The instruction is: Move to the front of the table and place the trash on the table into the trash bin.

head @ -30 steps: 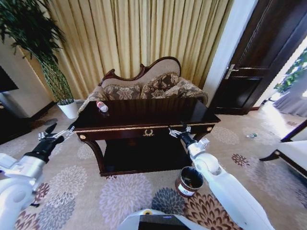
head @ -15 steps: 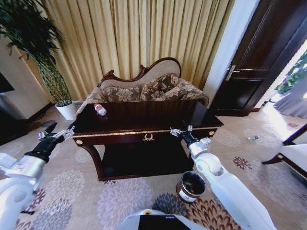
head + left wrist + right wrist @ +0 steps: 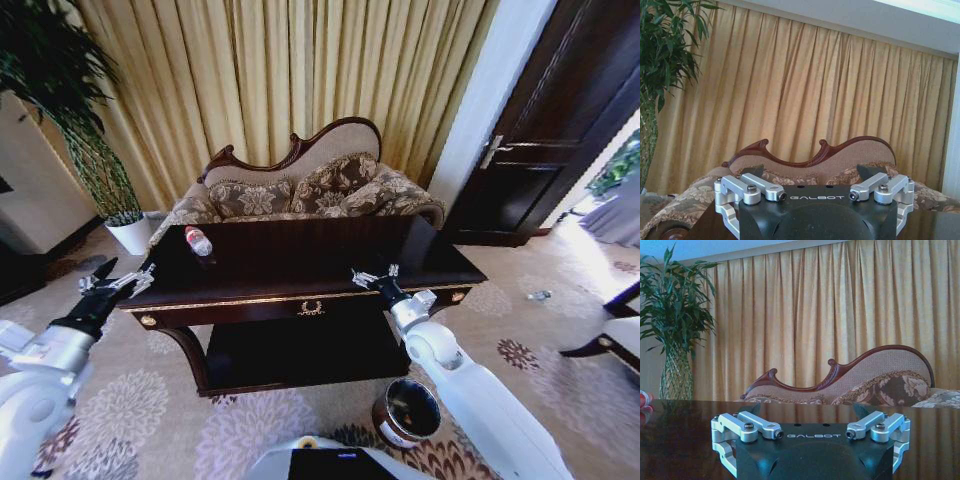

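- Left gripper (image 3: 118,281) hangs in the air with its jaws spread wide and nothing between them, just off the left end of the table (image 3: 300,262), roughly level with the top.
- Right gripper (image 3: 374,276) has its jaws apart and empty too, parked right at the table's front edge, a bit right of the gold emblem (image 3: 310,308).
- A small plastic bottle with a red label (image 3: 199,241) is lying on its side on the tabletop, up and to the right of the left jaws, well left of the right ones. That's the only trash-like thing I can make out on the table.
- The trash bin (image 3: 408,412) sits on the floral carpet (image 3: 130,410) below the right arm, near the table's front right corner.
- Behind the table: a carved sofa (image 3: 300,185), gold curtains (image 3: 280,80), and a potted plant (image 3: 60,100) off to the left.
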Motion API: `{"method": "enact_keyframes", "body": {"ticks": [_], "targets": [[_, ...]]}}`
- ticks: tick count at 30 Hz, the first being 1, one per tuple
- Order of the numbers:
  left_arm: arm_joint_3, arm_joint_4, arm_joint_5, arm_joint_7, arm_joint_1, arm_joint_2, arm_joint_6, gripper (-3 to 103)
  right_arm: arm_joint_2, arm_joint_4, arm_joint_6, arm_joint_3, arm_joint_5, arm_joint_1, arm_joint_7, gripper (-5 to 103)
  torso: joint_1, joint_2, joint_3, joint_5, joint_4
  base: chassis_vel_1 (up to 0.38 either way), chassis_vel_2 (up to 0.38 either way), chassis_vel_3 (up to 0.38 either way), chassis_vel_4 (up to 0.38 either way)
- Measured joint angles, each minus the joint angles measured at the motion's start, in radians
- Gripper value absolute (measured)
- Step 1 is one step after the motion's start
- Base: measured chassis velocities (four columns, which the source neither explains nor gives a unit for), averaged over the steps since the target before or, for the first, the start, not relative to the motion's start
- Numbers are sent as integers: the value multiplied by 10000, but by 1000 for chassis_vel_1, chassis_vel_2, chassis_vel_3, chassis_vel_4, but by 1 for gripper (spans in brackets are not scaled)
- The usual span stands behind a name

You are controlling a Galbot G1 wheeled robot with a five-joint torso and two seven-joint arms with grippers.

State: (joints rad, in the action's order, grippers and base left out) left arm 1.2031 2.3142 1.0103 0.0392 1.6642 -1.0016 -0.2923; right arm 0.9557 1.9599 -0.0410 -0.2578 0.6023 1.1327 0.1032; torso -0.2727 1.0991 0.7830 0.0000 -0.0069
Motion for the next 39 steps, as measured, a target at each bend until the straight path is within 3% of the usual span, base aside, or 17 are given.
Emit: {"method": "enact_keyframes", "body": {"ticks": [17, 21, 29, 33, 39], "targets": [[-34, 0, 29, -67, -41, 1, -81, 100, 50, 3, 152, 101, -10, 73, -121, 100, -12, -8, 6, -1, -1, -111, 107, 106, -113], [-45, 52, 297, -804, -211, 127, -415, 100, 39, 9, 174, 197, -7, 73, -122, 100, -2, -2, 1, 0, 1, 0, 0, 0, 0], [-99, -594, 1055, -1652, -801, 837, -824, 100, -8, 258, 86, 292, 62, 210, -119, 100, -1, -1, 2, 0, -1, 0, 0, 0, 0], [-386, -1102, 1792, -3366, -1675, 1716, -1779, 100, -103, 357, -14, 299, 76, 229, -76, 100, -6, -3, 3, -3, -3, 0, 0, 0, 0], [-466, -1365, 2611, -3882, -2094, 2659, -2665, 100, -165, 539, -220, 319, 141, 273, -60, 100, -4, -3, 3, 0, -1, 0, 0, 0, 0]]}}
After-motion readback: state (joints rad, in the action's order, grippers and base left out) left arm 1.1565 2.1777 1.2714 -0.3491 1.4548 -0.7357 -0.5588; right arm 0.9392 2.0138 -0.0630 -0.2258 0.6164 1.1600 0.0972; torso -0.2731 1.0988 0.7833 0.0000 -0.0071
